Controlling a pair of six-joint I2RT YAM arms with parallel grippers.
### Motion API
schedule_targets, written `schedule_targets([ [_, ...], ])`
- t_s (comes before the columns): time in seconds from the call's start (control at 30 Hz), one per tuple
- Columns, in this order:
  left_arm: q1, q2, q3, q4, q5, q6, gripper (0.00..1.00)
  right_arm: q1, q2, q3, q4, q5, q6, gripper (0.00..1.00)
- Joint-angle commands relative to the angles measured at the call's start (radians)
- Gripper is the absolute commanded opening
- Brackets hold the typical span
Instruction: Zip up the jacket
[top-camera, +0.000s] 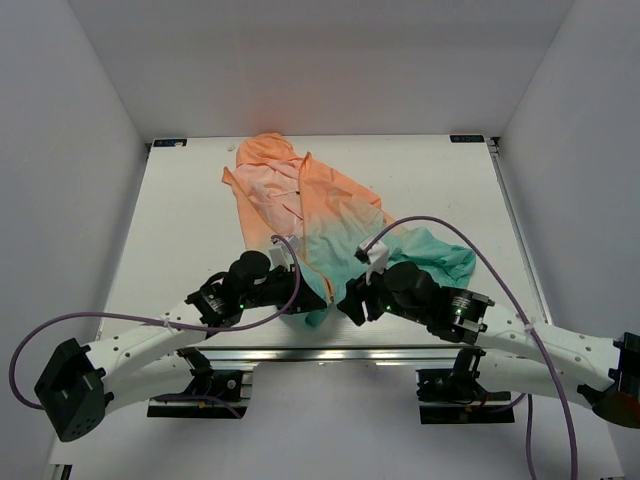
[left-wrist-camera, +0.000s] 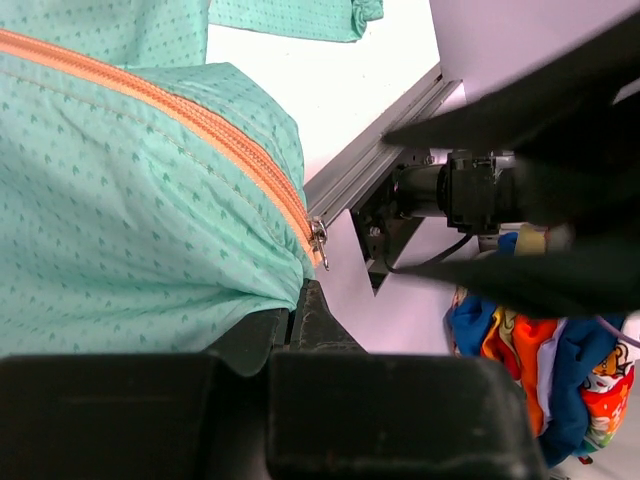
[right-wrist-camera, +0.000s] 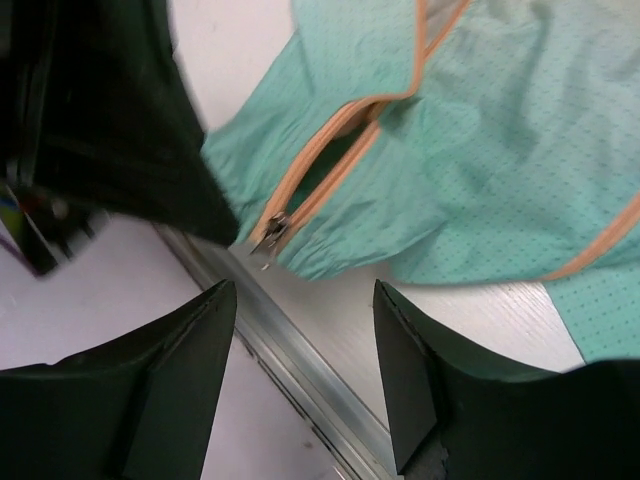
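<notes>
Lying flat on the white table (top-camera: 180, 220) is the thin, soft hooded jacket (top-camera: 320, 205), peach-orange at the hood end and fading to teal-green at the hem. The hood is on the far side, away from both grippers, and the hem sits right up against them at the table's near edge.

The small metal zipper slider (right-wrist-camera: 272, 232) is down at the very bottom of the hem. Just past it, the orange zipper tape (right-wrist-camera: 345, 140) splits into two sides with a dark gap between them, so it's unzipped from there on.

The left gripper (top-camera: 312, 297) is clenched on the teal hem. In its own wrist view the fabric (left-wrist-camera: 120, 220) folds in between the closed black fingers (left-wrist-camera: 310, 320), and the slider (left-wrist-camera: 318, 238) hangs just beyond the tips.

The right gripper (top-camera: 347, 305) is right beside the left one and partly open. Its two black fingers (right-wrist-camera: 180, 370) are spread with nothing between them. The slider is just ahead of that gap, close but not touching either finger.

Under the right gripper's tips runs the silver aluminium rail (right-wrist-camera: 290, 370) along the table edge. Off beyond the left gripper, below the table, there's a blurry bundle of multicoloured cloth (left-wrist-camera: 540, 350).
</notes>
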Motion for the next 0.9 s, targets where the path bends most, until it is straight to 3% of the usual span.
schedule_targets([
  [0.0, -0.005, 0.009, 0.047, -0.006, -0.01, 0.014, 0.0, 0.08, 0.034, 0.051, -0.045, 0.008, -0.134, 0.63],
  [0.1, -0.004, 0.017, 0.05, 0.008, -0.008, 0.008, 0.0, 0.166, 0.109, 0.083, -0.062, 0.132, -0.156, 0.63],
  [0.33, -0.005, 0.015, 0.053, 0.015, -0.01, 0.007, 0.0, 0.191, 0.149, 0.096, 0.024, 0.261, -0.125, 0.63],
  [0.87, -0.005, 0.005, 0.065, -0.015, -0.022, 0.025, 0.0, 0.189, 0.213, 0.125, 0.042, 0.22, -0.168, 0.56],
])
